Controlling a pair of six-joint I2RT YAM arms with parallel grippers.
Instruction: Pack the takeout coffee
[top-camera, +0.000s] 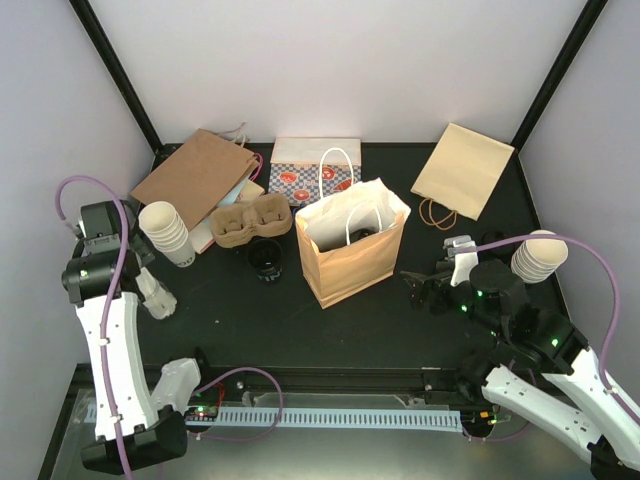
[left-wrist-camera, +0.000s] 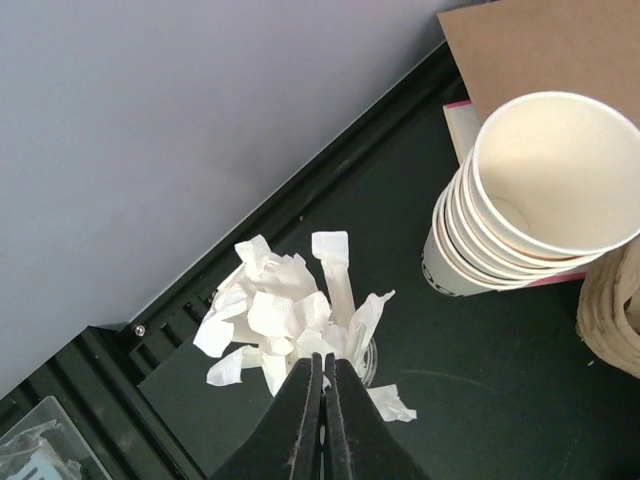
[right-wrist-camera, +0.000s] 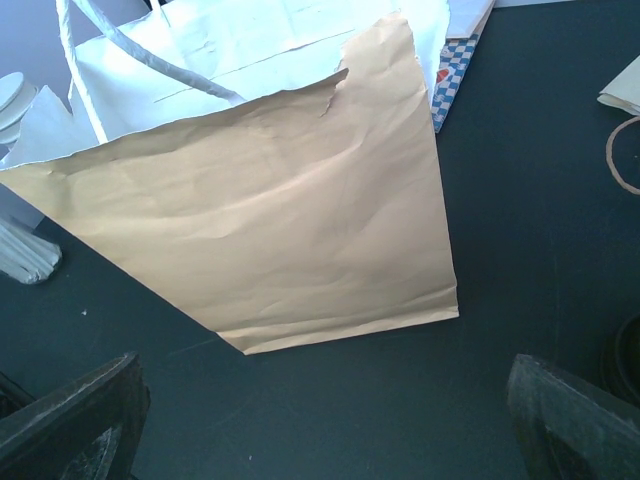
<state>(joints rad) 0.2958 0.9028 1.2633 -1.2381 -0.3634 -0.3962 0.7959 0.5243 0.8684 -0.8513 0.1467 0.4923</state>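
One takeout coffee, a small black cup (top-camera: 266, 258), stands on the table in front of the cardboard tray (top-camera: 250, 222). A dark round shape (top-camera: 362, 232) shows inside the open paper bag (top-camera: 350, 250), which fills the right wrist view as a tan bag (right-wrist-camera: 280, 210). My left gripper (left-wrist-camera: 323, 362) is shut at the far left, its tips among white paper packets (left-wrist-camera: 270, 310) standing in a small glass. A sliver of white shows between the tips. My right gripper (right-wrist-camera: 320, 430) stands open just right of the bag, nothing between its fingers.
Stacked white paper cups (left-wrist-camera: 540, 190) stand beside the packets, and a second stack (top-camera: 540, 256) sits at the right. Flat bags lie at the back: brown (top-camera: 195, 175), patterned (top-camera: 315, 172), tan (top-camera: 462, 168). Walls close in on the left and right.
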